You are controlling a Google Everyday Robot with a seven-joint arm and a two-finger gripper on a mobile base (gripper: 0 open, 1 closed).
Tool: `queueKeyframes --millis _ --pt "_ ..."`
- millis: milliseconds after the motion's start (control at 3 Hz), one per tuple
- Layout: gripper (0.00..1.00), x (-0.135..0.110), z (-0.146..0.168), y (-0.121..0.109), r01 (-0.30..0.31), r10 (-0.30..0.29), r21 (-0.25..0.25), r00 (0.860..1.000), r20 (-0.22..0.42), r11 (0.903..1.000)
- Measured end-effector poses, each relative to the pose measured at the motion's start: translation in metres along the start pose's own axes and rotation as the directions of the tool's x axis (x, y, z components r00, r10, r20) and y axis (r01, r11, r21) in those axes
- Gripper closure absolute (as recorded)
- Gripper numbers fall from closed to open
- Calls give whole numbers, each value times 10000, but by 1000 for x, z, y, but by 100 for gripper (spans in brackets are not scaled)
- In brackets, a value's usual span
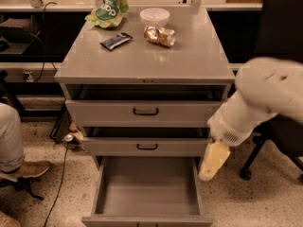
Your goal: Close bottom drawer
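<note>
The grey cabinet (147,60) has three drawers. The bottom drawer (147,188) is pulled far out toward me; its long plain grey tray is empty and its low front (147,220) sits at the lower edge of the view. My gripper (214,161) hangs from the white arm (265,98) that comes in from the right. It is just outside the drawer's right wall, below the right end of the middle drawer front. It holds nothing that I can see.
The top drawer (146,111) and middle drawer (147,146) stand slightly open. On the cabinet top are a green bag (108,11), white bowl (154,16), crumpled packet (160,35) and dark bar (116,41). A person's leg (9,141) is left, a chair (279,32) right.
</note>
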State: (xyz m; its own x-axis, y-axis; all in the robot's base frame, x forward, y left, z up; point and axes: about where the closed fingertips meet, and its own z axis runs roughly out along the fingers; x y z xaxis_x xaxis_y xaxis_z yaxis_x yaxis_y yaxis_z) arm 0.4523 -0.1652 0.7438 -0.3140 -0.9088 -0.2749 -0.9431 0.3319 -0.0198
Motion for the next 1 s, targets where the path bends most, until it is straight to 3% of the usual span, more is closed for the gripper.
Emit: queueKeyframes --millis 333,667,1000 --pt "0 9 74 23 -187 184 -944 9998 -46 9954" --pt "0 10 77 23 -243 237 -961 9997 -78 9951" --pt "0 26 125 22 -941 892 -1174 9949 -468 9886"
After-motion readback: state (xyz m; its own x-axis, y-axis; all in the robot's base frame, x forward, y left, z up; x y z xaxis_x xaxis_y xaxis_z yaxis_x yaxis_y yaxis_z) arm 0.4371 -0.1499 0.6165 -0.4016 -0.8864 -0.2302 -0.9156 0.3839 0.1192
